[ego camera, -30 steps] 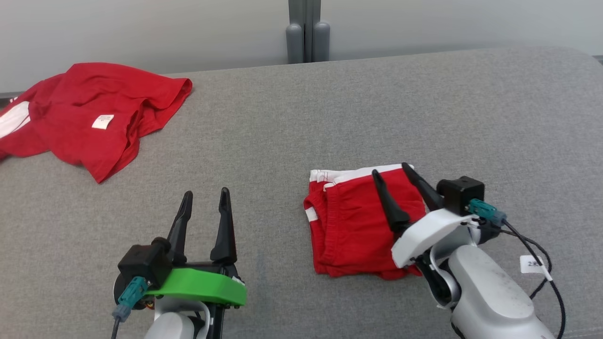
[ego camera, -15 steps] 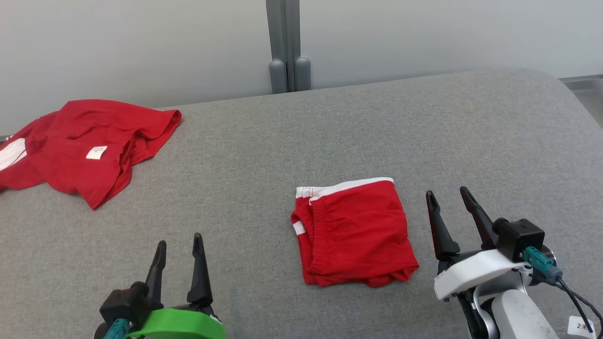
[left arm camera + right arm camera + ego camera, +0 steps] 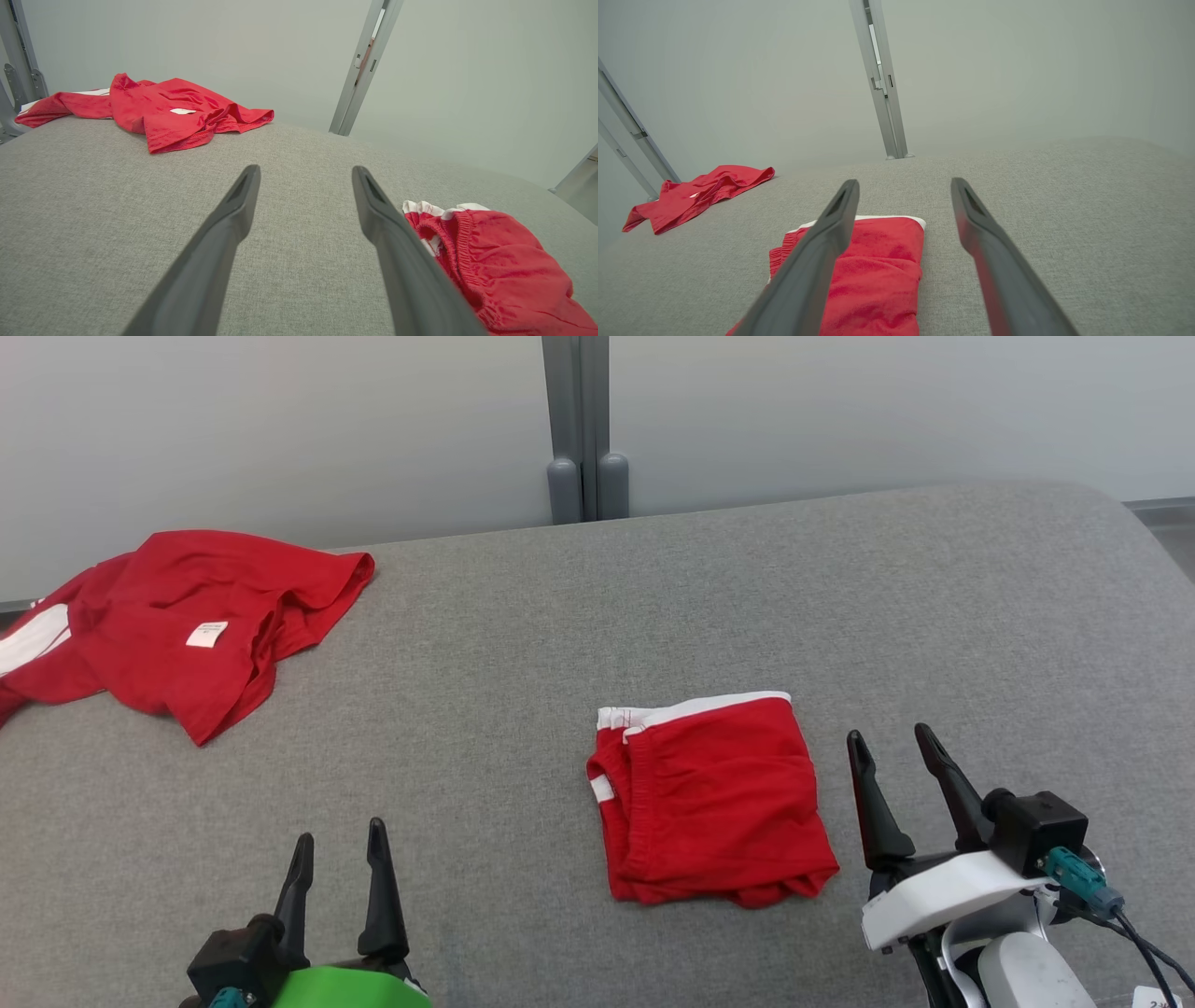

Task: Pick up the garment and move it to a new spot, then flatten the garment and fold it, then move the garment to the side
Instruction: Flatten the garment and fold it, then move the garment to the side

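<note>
A folded red fabric garment with a white waistband lies flat on the grey woven upholstered surface, a little toward 4 o'clock from the middle of the head view. Its white band runs along the far edge, at 12 o'clock, and its lumpier folded hem is at 6 o'clock. Nothing touches it.

The right gripper stands just beside the garment at its 3 o'clock side, clear of the cloth. Its two long dark fingers are spread moderately apart and point toward 12 o'clock, with nothing between them. In the right wrist view, the garment lies behind the left-hand finger and reaches well into the gap between the fingers, with grey surface in the rest of it.

The left gripper is well apart from the garment, at about its 8 o'clock. Its fingers are likewise parted and empty, pointing toward 12 o'clock.

A crumpled red fabric garment with a small white label lies far off at 10 o'clock, near the surface's back edge. A grey metal post rises against the pale wall at 12 o'clock.
</note>
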### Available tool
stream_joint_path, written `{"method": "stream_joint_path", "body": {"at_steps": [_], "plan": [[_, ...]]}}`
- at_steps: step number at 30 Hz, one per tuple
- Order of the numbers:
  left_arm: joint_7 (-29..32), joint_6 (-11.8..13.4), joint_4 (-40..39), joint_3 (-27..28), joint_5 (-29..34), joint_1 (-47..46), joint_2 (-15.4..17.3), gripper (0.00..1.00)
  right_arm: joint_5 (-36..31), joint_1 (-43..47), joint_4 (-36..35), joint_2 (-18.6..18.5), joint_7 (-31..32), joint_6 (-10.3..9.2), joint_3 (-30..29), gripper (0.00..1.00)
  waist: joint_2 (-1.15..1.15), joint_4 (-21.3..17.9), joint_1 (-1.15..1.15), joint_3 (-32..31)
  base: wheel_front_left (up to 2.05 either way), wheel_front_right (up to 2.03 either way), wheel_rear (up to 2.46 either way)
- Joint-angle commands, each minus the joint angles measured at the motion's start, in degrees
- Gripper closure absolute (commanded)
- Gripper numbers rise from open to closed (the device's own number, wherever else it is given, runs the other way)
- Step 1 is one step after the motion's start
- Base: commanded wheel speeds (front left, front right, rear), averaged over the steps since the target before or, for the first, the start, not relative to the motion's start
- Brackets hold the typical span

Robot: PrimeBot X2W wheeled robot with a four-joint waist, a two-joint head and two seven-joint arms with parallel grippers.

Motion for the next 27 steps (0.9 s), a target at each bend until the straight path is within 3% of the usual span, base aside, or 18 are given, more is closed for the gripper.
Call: {"method": "stream_joint_path", "body": {"at_steps": [1,14,19,27], "plan": [[-0.01,-0.23,-0.12,0.31,0.5,0.73,-0.03,0.0,0.12,0.72,0.08,-0.02,0.3,-0.02,-0.07,0.0,0.0,0.1,0.0,0.02,0.0,0.0,0.0],[-0.01,0.27,-0.32,0.29,0.75,0.31,-0.08,0.0,-2.18,-0.69,1.58,-0.04,2.71,-0.02,-2.05,0.0,0.0,0.57,0.0,0.83,0.0,0.0,0.0],[-0.01,0.42,-0.25,-0.09,0.42,-0.94,-0.07,0.0,-3.99,-3.09,2.46,-0.01,9.88,-0.02,-3.91,0.0,0.0,1.49,0.0,1.88,0.0,0.0,0.0],[-0.01,0.71,-0.94,-0.9,-0.55,-2.67,-0.06,0.0,0.16,-8.51,8.59,-1.29,23.63,-0.02,-5.34,0.0,0.0,4.82,0.0,4.09,0.0,0.0,0.0]]}}
